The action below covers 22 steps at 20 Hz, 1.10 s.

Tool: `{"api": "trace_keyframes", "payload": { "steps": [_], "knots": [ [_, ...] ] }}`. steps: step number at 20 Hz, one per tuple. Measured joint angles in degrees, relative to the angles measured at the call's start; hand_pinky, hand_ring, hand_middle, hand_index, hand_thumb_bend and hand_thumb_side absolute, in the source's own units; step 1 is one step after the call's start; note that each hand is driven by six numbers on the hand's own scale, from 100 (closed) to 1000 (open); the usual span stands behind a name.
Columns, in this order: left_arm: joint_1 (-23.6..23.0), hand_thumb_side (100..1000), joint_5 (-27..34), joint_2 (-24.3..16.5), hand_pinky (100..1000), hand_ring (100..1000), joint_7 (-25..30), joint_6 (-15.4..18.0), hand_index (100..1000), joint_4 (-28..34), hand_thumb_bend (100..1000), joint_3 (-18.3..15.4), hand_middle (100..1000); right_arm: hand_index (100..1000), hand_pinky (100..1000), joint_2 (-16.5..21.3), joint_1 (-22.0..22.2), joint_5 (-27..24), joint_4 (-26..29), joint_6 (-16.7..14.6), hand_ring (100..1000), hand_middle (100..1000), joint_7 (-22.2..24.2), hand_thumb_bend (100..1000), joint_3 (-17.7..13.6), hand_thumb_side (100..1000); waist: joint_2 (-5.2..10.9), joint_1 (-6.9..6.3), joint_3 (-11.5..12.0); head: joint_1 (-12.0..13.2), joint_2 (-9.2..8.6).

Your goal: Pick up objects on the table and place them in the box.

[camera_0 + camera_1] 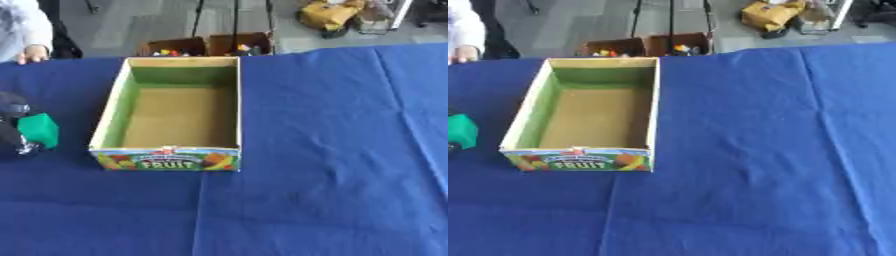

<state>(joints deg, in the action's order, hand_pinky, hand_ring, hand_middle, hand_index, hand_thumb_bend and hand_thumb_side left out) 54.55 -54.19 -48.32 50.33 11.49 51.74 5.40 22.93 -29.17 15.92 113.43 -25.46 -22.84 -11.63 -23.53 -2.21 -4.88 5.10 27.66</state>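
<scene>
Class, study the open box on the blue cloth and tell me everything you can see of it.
The box is a shallow cardboard tray, open on top, standing flat on the blue cloth. Its inside is plain brown with greenish side walls, and nothing lies in it. The near end bears a colourful label reading FRUIT. A green block at the robot's left hand is beside it, apart.

Blue-clothed table (332, 150), fruit box (166, 159)

Soft, even light is falling; both views are looking blurred, the box (175, 116) casting faint inner shadows.
</scene>
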Motion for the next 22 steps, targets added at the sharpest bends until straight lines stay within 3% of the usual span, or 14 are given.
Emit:
{"api": "trace_keyframes", "payload": {
  "steps": [15,22],
  "knots": [
    [1.73,435,-0.04,0.56,493,562,-3.07,-1.44,806,2.28,100,-0.71,649,692,702,-0.07,1.01,0.0,0.0,0.49,700,483,-0.52,100,0.0,763,2.31,-0.84,0.78,0.01,0.81],
    [2.98,440,2.26,0.55,478,554,-2.98,-1.24,807,6.75,100,-1.04,649,692,701,-0.11,1.49,0.0,0.0,0.59,701,487,-0.61,100,0.0,760,3.38,-1.22,1.07,-0.05,1.61]
  ]
}}
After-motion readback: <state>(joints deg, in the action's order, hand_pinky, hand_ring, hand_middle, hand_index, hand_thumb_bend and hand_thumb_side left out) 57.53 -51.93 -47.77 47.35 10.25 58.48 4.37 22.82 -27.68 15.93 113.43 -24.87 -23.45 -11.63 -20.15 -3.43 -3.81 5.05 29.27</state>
